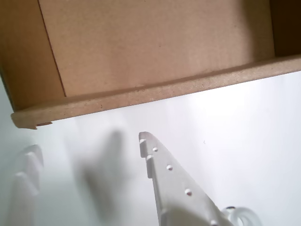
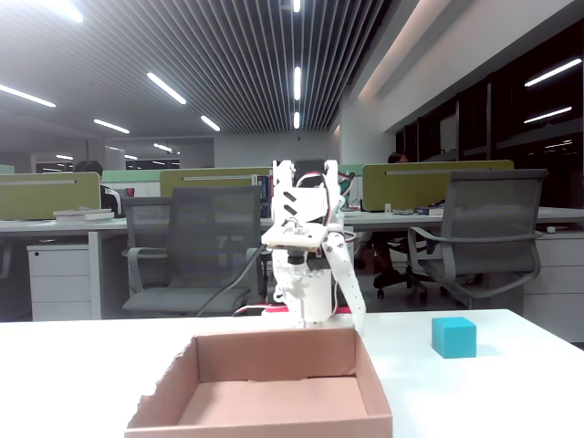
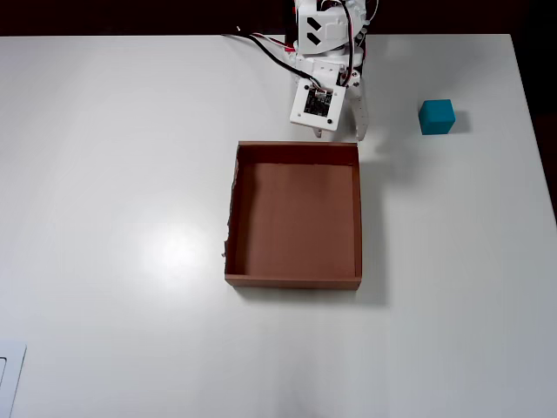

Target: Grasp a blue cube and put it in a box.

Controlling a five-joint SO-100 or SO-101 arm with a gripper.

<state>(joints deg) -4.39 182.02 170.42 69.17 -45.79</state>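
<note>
Hand: your hand [image 1: 89, 146] hangs spread and empty over bare tabletop [image 3: 113, 174], just outside the box [image 3: 296, 155] wall nearest the arm.
Blue cube: the blue cube [image 3: 436, 117] sits near the tabletop's far right corner in the overhead view (well apart from the box).
Risk: swinging low toward it, you may clip the wall or nudge the cube off the edge.

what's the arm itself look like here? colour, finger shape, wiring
The arm is all white plastic, blocky segments. A small square dark circuit board sits on a white plate at the wrist. A black cable runs from the board off past the table's back edge. In the wrist view, the gripper has a flat, tapering white finger with a stepped inner edge and a row of small dimples.
</note>
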